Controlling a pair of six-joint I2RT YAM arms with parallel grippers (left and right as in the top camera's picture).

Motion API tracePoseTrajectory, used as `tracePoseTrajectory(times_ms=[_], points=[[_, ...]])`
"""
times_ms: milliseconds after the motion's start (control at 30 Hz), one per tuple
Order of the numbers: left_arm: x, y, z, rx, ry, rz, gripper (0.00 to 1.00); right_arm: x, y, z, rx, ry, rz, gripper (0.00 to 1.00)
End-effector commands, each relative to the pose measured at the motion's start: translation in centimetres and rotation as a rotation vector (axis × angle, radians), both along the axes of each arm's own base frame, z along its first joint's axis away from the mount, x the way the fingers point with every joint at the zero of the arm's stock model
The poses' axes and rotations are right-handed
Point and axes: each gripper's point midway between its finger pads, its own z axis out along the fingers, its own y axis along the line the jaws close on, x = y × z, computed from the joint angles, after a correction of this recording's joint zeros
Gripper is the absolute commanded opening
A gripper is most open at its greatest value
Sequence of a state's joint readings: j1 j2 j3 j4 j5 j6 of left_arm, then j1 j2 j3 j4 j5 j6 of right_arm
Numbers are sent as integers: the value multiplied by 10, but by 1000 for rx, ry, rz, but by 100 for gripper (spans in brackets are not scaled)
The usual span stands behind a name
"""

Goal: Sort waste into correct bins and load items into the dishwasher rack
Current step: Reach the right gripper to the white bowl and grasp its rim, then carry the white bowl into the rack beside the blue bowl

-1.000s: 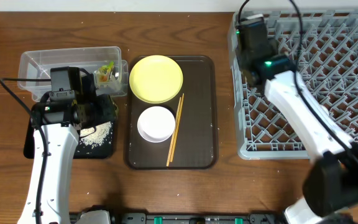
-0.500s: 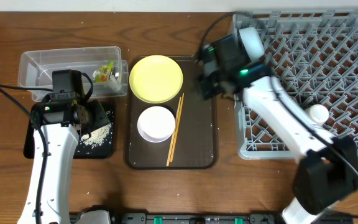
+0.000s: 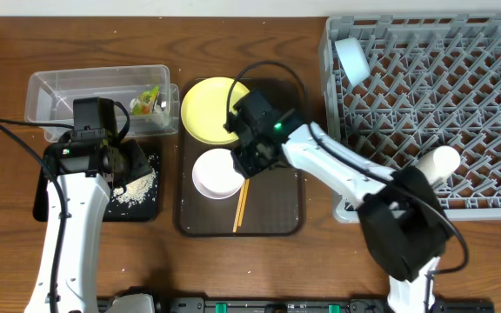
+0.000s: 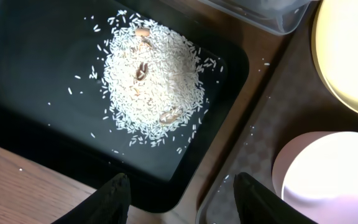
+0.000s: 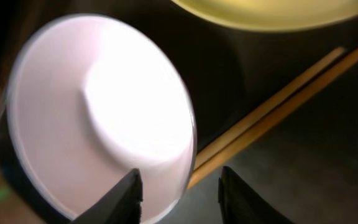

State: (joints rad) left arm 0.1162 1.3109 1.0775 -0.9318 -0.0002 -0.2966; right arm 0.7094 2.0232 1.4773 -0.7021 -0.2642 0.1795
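The white bowl [image 3: 217,174] and the wooden chopsticks [image 3: 243,202] lie on the brown serving tray, below the yellow plate [image 3: 209,109]. My right gripper [image 3: 249,165] is open just above the bowl's right rim. In the right wrist view the gripper [image 5: 180,193] has the bowl's [image 5: 104,112] edge between its fingers, with the chopsticks [image 5: 278,112] beside it. My left gripper [image 4: 182,199] is open and empty over the black tray's [image 4: 42,74] corner, near the rice crumbs [image 4: 148,87]. The wrapper [image 3: 150,100] lies in the clear tub [image 3: 68,91]. The light blue bowl [image 3: 352,56] and the cup [image 3: 439,161] sit in the grey rack [image 3: 459,96].
The brown serving tray [image 3: 281,191] stands between the bins and the rack. The black tray [image 3: 59,204] lies in front of the clear tub. The rack fills the right side of the table. My right arm stretches from the lower right across the rack's front left corner.
My right arm has swung left from the rack's far corner to the serving tray, leaving the light blue bowl in the rack. My left gripper drew back slightly from the tub.
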Motion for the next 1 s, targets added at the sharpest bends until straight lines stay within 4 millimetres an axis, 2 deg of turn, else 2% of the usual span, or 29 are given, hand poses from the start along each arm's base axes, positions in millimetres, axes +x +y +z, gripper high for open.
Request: tracePoseTrajectory(times_ms=[0,67,167,333,500,600,733,800,867,900,967], points=[[0,3,3,10,-8,23,57,3,-5,-19,-68,1,-62,38],[0,3,3,10,-7,23,57,5,-8,-20,-85,-11,-70,35],[-1,3,3,10,-4,23,57,8,-10,-20,-89,-19,-76,18],[-1,3,3,9,-4,23,57,10,-8,-19,-82,-27,-76,1],[-1,3,3,10,-5,23,57,18,-9,-6,-55,-57,-90,1],[-1,3,3,10,-5,23,57,34,-15,17,-22,-115,-126,1],[-1,3,3,10,-5,23,57,65,-45,66,-5,-257,-216,1],[-1,3,3,10,-4,23,57,79,-67,94,-10,-335,-279,1],[-1,3,3,10,-4,23,57,94,-96,123,-30,-426,-344,1],[0,3,3,10,-5,23,57,107,-126,147,-65,-513,-407,1],[0,3,3,10,-5,23,57,118,-160,169,-117,-596,-474,1]])
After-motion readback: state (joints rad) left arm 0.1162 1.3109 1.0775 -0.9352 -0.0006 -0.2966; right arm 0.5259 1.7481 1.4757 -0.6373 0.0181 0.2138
